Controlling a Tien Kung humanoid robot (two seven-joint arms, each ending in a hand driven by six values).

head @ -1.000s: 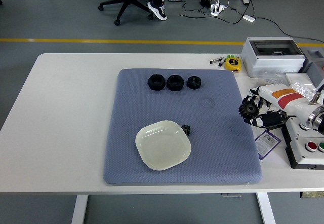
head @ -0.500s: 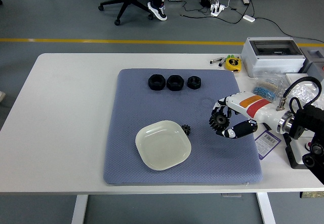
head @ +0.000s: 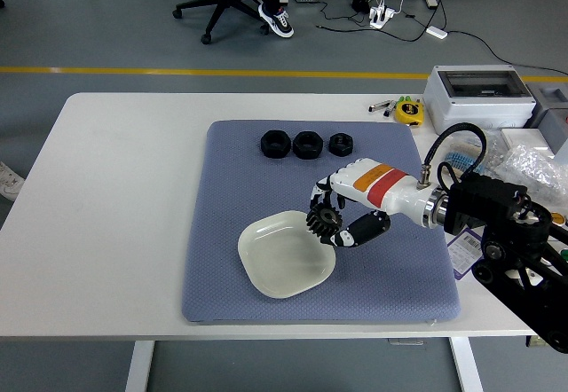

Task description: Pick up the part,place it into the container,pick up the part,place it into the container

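Note:
My right hand (head: 332,218) is shut on a black toothed gear (head: 324,221) and holds it just over the right rim of the pale square plate (head: 282,259). The plate lies on the blue-grey mat (head: 231,197), towards its front. Three black nut-like parts (head: 274,144) (head: 307,145) (head: 341,144) stand in a row at the mat's far edge. The small black gear that lay beside the plate's right corner is hidden behind my hand. My left arm is out of view.
A white electrical box (head: 479,98) and a yellow tape measure (head: 408,110) sit at the back right. Plastic bags (head: 532,163) and a barcode label (head: 466,252) lie at the right edge. An office chair and a person's shoes (head: 275,12) are on the floor beyond.
My right arm has swung left across the mat with the gear in its hand, from the table's right edge to the plate's right rim.

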